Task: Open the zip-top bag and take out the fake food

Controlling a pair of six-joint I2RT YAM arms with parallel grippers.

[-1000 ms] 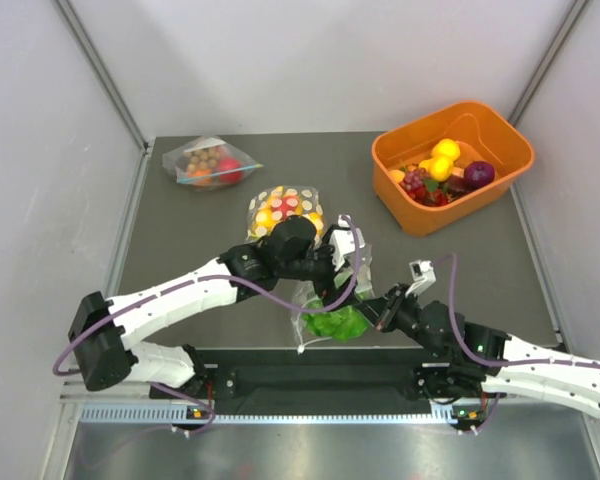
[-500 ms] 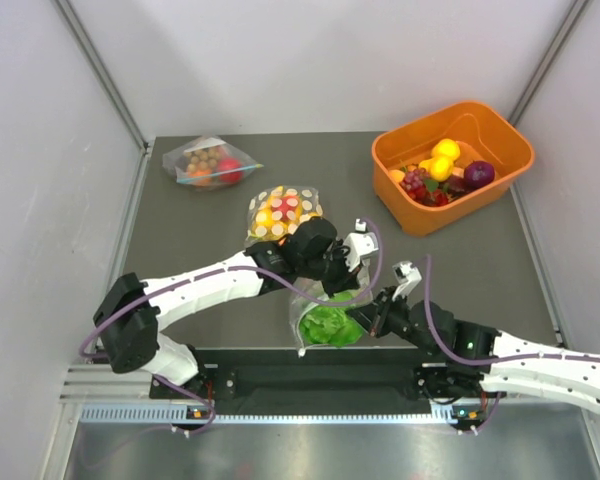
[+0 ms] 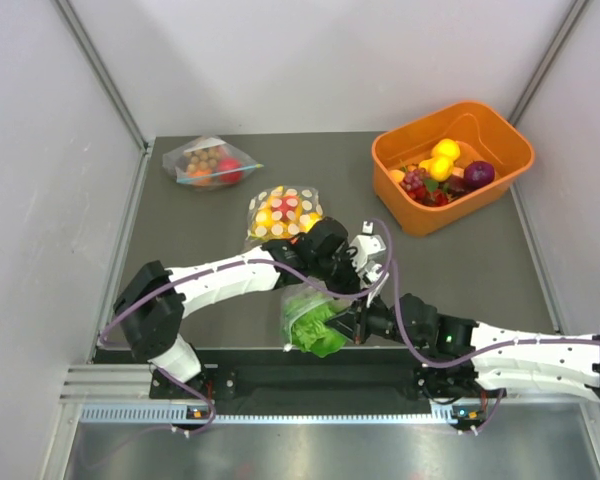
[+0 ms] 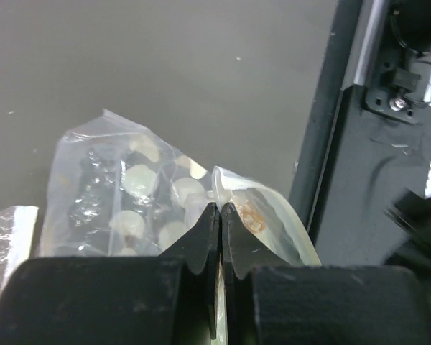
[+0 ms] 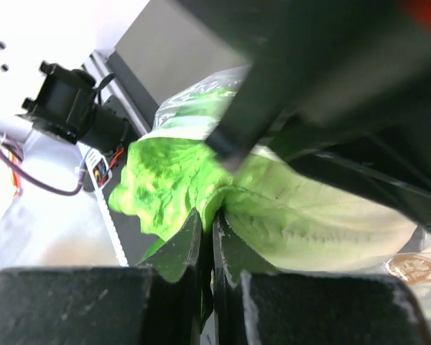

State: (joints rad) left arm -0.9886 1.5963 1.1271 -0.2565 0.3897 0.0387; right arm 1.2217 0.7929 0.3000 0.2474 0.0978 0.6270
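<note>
Grey table (image 3: pixel 180 225) | left pincer (image 4: pixel 220 207), wide before, now pinches zip-top bag (image 4: pixel 115 180) | right pincer (image 5: pixel 207 215) clamps it too

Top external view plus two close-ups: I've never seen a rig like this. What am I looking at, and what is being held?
Two white robot arms are bolted at the near edge of the table: the left arm and the right arm. The wide picture comes from a fixed camera above and behind them. Each close-up comes from a camera on one wrist, looking along its own gripper. On the table lie a dotted bag of yellow and red pieces, a plain bag of small round pieces and an orange bin of fake fruit. Both grippers are shut on the zip-top bag: the left gripper pinches its clear edge, and the right gripper pinches it by the green lettuce.
</note>
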